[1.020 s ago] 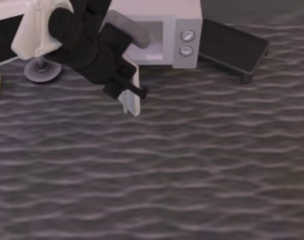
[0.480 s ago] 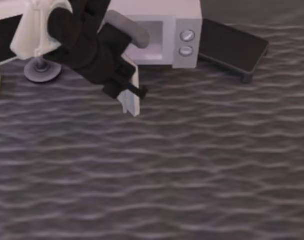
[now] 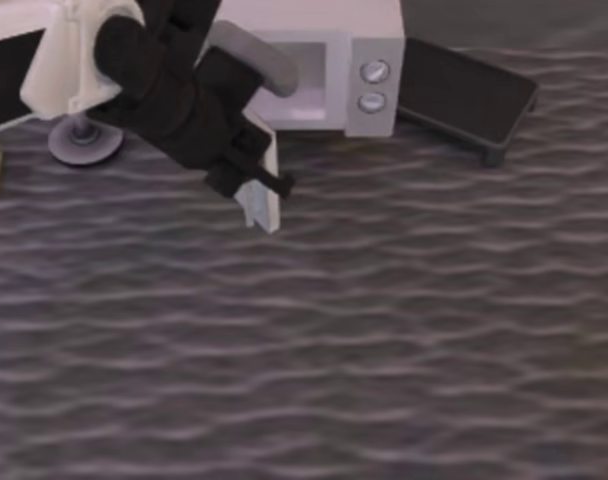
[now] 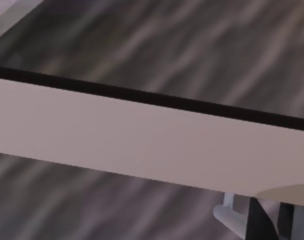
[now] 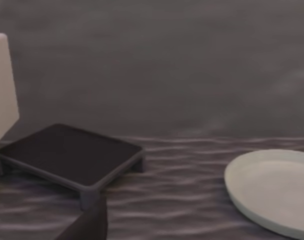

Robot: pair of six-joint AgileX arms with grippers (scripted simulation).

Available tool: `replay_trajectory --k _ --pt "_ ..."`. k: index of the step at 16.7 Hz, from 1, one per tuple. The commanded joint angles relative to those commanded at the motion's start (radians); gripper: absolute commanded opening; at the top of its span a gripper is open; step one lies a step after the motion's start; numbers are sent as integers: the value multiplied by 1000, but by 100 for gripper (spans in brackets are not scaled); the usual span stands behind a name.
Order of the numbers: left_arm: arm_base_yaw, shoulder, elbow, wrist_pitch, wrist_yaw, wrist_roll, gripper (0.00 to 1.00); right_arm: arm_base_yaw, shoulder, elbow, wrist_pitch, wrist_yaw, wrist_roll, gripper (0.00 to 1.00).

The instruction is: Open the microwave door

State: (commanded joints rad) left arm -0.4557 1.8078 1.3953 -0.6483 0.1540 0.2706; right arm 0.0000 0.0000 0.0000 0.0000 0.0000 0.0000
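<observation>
The left gripper (image 3: 267,186) has its fingers closed on the swung-open microwave door (image 3: 267,205); no readable writing.

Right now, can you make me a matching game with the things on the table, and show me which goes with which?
Things:
1. microwave door
2. black tray
3. pale plate
4. two round knobs

Descriptions:
A. flat, dark, standing on short legs to the right of the microwave
B. swung open, sticking out from the front, with the left gripper at its edge
C. on the control panel, one above the other
D. round and light, seen only in the right wrist view

Pairs: 1-B, 2-A, 3-D, 4-C
</observation>
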Motion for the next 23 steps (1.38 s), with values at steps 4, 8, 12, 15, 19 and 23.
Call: replay_trajectory --k 4,8,12,15,19,23 --pt "-4 3 -3 0 6 -3 0 0 0 0 0 0 0 100" --pt "19 -11 -15 -10 34 57 0 0 0 0 0 0 0 100" --pt "61 -36 -39 -28 85 160 0 0 0 0 0 0 0 100" --pt "70 -40 -45 -32 95 181 0 0 0 0 0 0 0 100" --pt "70 -40 -45 -32 95 181 0 0 0 0 0 0 0 100" --pt "70 -40 -45 -32 95 181 0 0 0 0 0 0 0 100"
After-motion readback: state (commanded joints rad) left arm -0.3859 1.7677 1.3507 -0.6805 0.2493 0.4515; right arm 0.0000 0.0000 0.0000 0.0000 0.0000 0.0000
